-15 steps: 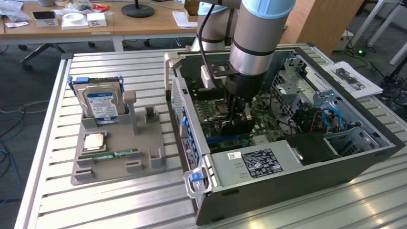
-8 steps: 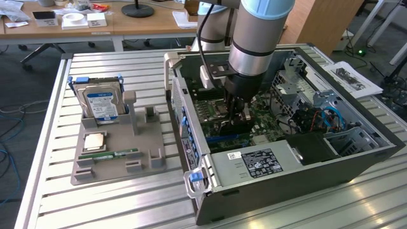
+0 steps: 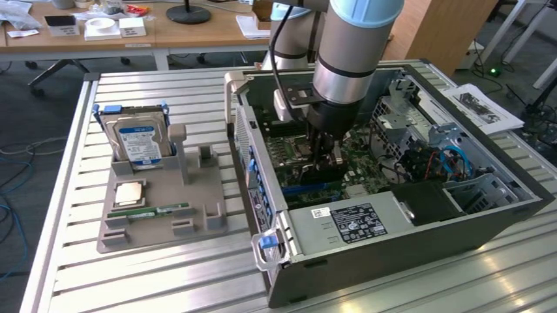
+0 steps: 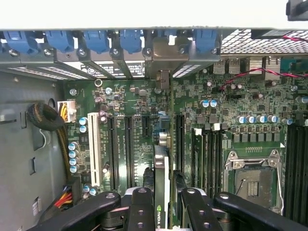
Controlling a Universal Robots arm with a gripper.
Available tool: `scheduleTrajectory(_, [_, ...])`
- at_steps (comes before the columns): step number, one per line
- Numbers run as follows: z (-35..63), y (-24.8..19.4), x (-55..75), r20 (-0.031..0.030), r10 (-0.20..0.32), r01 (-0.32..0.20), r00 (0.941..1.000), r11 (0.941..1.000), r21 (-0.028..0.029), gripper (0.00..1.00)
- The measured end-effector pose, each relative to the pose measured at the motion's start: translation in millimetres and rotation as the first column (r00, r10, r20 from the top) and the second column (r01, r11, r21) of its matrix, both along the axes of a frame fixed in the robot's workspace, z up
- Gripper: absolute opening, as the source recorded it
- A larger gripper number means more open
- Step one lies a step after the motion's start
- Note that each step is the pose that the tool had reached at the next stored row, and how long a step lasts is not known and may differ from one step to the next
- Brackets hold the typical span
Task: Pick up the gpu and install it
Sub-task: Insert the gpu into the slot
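End effector [image 4: 166, 204] is clamping the gpu [image 4: 162, 192] edge-on between its two black fingers [image 4: 141, 207]; the card is showing as a thin green-and-silver strip with a logo near the grip. It's hanging over the motherboard [image 4: 226, 125], running along the row of expansion slots [image 4: 130, 149]. The card's silver bracket [image 4: 163, 79] is reaching toward the rear slot openings under the blue retention clips [image 4: 96, 41]. Probably not seated yet: can't tell from this angle whether the card edge is touching a slot or hovering just above it.

In the exterior view, the arm [image 3: 357, 59] is reaching down into the open PC case [image 3: 487, 215], end effector deep inside over the board. So pickup is done, card is inside the chassis and lining up; insertion and release are what's left.

On the desk [image 3: 70, 261], the grey parts holder [image 3: 161, 222] beside the case is holding the hard drive [image 3: 139, 140] upright, plus a CPU [image 3: 129, 193] and a memory stick [image 3: 161, 211].
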State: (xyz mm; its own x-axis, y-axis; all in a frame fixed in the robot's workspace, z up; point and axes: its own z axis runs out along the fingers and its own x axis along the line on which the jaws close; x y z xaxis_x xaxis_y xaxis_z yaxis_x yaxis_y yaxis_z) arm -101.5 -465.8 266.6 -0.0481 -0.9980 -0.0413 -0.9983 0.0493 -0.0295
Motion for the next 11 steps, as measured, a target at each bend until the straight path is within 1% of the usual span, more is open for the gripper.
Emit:
scheduleTrajectory(2, [0.0,0.0,-0.1,-0.0001,0.000,0.000,1.0000,1.0000,-0.0046,0.27])
scheduleTrajectory(4, [0.1,0.0,-0.1,-0.0001,0.000,0.000,1.0000,0.9999,-0.0105,0.27])
scheduleTrajectory(7, [-0.1,0.1,-0.1,-0.0001,0.000,0.000,1.0000,0.9999,-0.0107,0.27])
scheduleTrajectory(11, [-0.5,1.2,-0.3,-0.0001,0.000,0.000,1.0000,0.9999,-0.0102,0.27])
